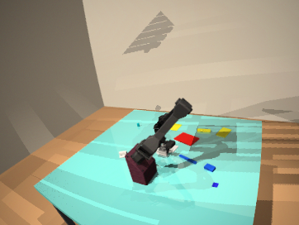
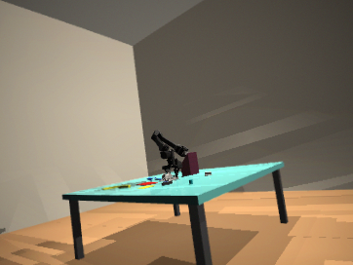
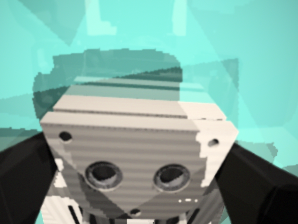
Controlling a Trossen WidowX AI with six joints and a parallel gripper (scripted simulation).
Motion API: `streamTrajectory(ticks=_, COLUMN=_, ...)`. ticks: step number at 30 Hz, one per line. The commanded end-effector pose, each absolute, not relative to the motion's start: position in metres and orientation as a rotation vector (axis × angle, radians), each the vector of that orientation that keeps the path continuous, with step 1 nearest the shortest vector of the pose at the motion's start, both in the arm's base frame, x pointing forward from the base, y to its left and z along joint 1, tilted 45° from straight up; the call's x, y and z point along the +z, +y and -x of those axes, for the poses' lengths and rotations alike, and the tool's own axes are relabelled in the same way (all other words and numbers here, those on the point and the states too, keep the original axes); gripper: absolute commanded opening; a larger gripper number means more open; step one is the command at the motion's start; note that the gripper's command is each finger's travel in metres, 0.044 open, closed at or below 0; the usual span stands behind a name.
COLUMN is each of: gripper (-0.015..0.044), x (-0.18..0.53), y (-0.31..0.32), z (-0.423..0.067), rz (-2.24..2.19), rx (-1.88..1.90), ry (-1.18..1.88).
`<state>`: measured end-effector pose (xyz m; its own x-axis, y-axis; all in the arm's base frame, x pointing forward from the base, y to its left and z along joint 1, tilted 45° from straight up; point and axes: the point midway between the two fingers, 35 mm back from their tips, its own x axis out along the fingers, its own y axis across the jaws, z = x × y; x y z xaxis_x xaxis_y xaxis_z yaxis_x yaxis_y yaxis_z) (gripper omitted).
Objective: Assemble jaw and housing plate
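My gripper is shut on the housing plate, with one dark finger at each side edge. The pale housing plate has two large ringed holes and smaller holes near its edge, and fills the lower middle of the wrist view. Pale parts with dark slots show below its near edge. In the top view a white assembly sits under the gripper, low over the table. The jaws, pins and gear teeth are hidden or too small to tell apart, and whether the plate touches the stubs cannot be seen.
The arm's dark red base block stands beside the work. A white piece lies near the block. A red square, several yellow and blue pieces, and a small teal piece lie on the turquoise table.
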<state>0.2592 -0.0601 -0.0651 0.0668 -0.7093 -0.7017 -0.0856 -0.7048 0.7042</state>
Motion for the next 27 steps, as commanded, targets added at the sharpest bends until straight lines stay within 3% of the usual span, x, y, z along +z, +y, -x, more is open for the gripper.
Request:
streamTrajectory(ticks=1, gripper=0.0351, x=-0.0653, y=-0.0603, z=-0.2600, rz=-1.868, rx=-1.682, ry=-0.790)
streamTrajectory(ticks=27, gripper=0.0351, x=-0.0683, y=-0.0634, z=-0.2603, rz=-1.868, rx=-1.682, ry=-0.790)
